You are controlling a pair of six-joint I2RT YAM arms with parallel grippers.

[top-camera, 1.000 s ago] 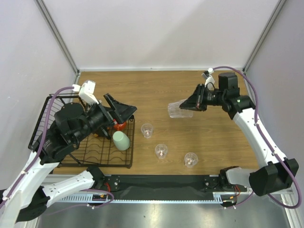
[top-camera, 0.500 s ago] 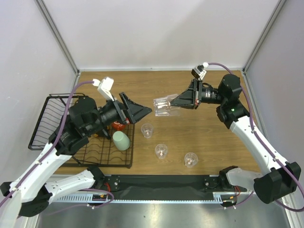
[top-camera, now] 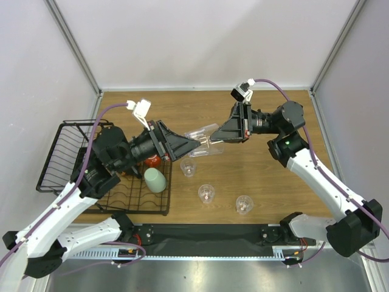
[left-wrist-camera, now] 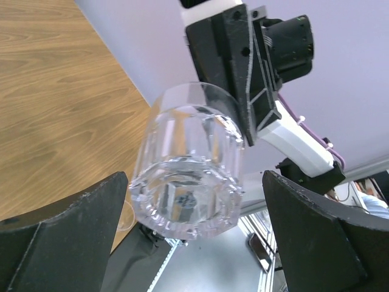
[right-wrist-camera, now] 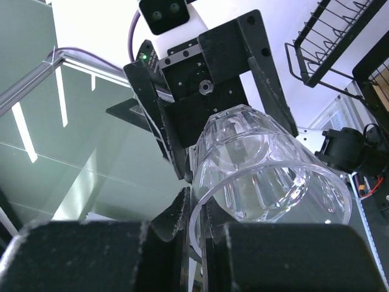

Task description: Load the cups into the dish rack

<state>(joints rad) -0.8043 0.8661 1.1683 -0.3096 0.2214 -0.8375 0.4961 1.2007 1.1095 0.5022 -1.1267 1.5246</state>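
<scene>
Mid-air over the table (top-camera: 273, 176), my R claw (top-camera: 216, 137) is pinching a clear tumbler (top-camera: 202, 135) by its rim, tilting it sideways. My L claw (top-camera: 194, 145) is gaping wide, fingers flanking the tumbler's base w/o touching. A mint cup (top-camera: 155, 180) & orange cup (top-camera: 152, 160) are sitting in the rack (top-camera: 61, 152); three small cups (top-camera: 206, 193) are standing on the wood.

Overhead camera looks down across the whole table (top-camera: 182, 109); both wrist cameras view one clear tumbler (left-wrist-camera: 188, 164) closely, from opposite ends.
</scene>
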